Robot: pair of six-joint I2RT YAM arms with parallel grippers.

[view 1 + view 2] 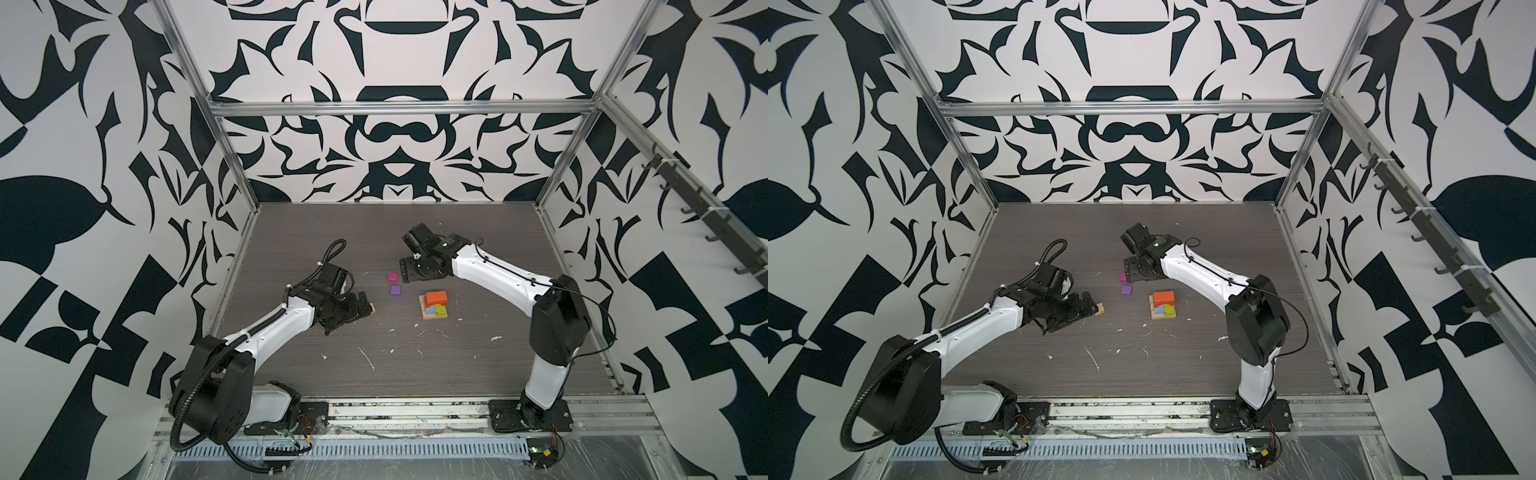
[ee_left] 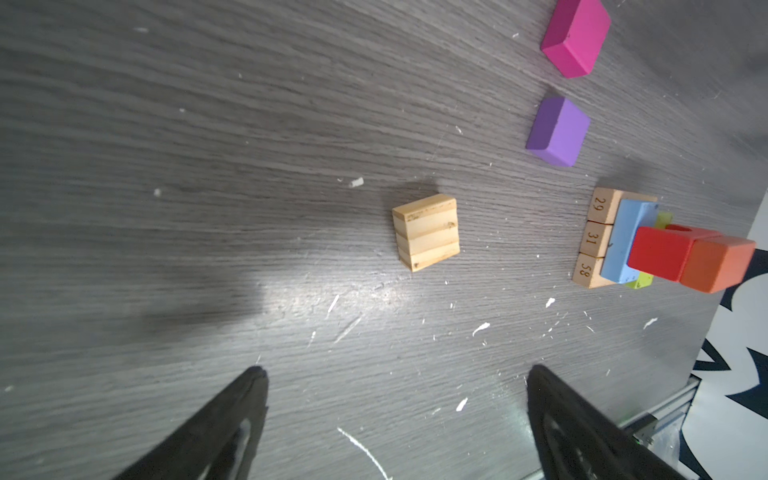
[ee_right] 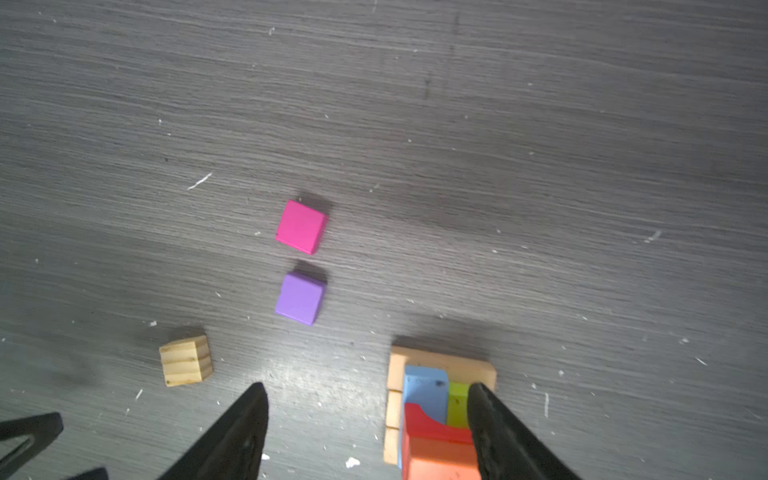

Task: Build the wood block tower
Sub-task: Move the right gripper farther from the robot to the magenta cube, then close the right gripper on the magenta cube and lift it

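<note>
The wood block tower (image 1: 435,305) (image 1: 1163,304) stands mid-table: tan planks (image 2: 594,239) as a base, blue (image 3: 424,388) and lime (image 3: 457,401) pieces on them, then a red arch (image 2: 658,253) and an orange block (image 2: 719,264). A magenta block (image 1: 392,276) and a purple block (image 1: 395,289) lie loose to its left. A tan cube (image 2: 426,232) (image 1: 373,308) rests just ahead of my left gripper (image 2: 397,369) (image 1: 365,305), which is open and empty. My right gripper (image 3: 366,386) (image 1: 410,270) hovers open beside the tower, holding nothing.
The dark wood-grain table (image 1: 415,365) carries white flecks and scratches. Aluminium frame posts (image 1: 232,166) and patterned walls close in the left, right and back. A metal rail (image 1: 415,409) with both arm bases runs along the front edge.
</note>
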